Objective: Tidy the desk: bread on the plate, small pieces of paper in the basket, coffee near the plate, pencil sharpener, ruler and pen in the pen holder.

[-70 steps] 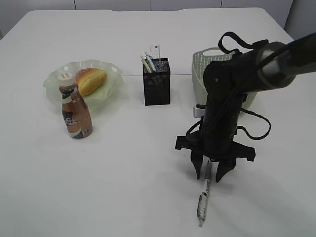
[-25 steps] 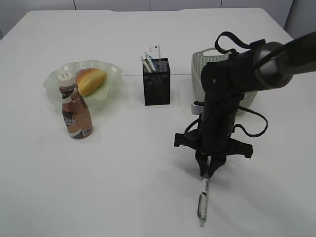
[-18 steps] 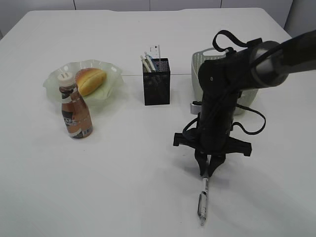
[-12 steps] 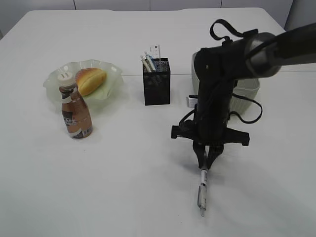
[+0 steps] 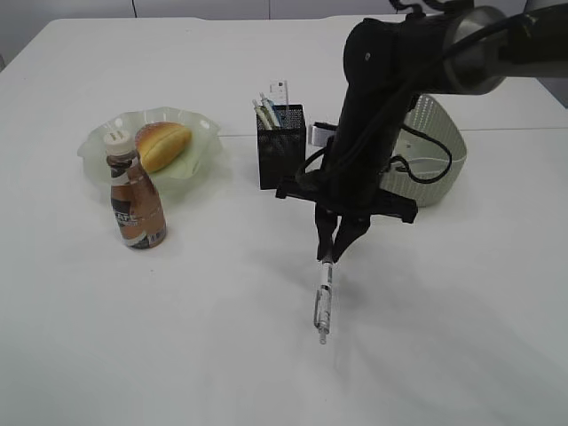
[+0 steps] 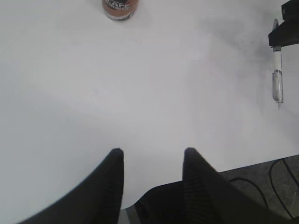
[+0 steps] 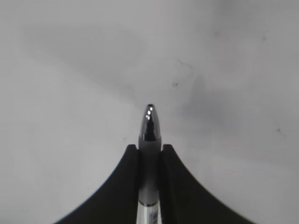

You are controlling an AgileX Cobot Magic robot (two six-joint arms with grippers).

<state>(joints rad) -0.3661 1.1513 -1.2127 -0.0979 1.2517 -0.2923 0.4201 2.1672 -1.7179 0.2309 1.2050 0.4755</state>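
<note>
With the bread already on the plate at the left of the exterior frame and the coffee standing just in front of that plate, the step in hand appears to be the pen. The right end effector, near the frame's centre, is clamped on the pen's tip end, and the pen sticks out from it, nearer level than upright, its button end pointing toward the front of the table. In the right wrist view the two dark fingers press against the pen's barrel on either side. The pen holder stands just up and left of the arm, already carrying a ruler and other pens, and the basket sits behind the arm at right. At the bottom of the left wrist view the left end effector hovers with fingers apart, holding nothing. Judging from this, the next move calls for carrying the pen over the holder's mouth, turning it upright, lowering it among the items inside, then releasing.
</note>
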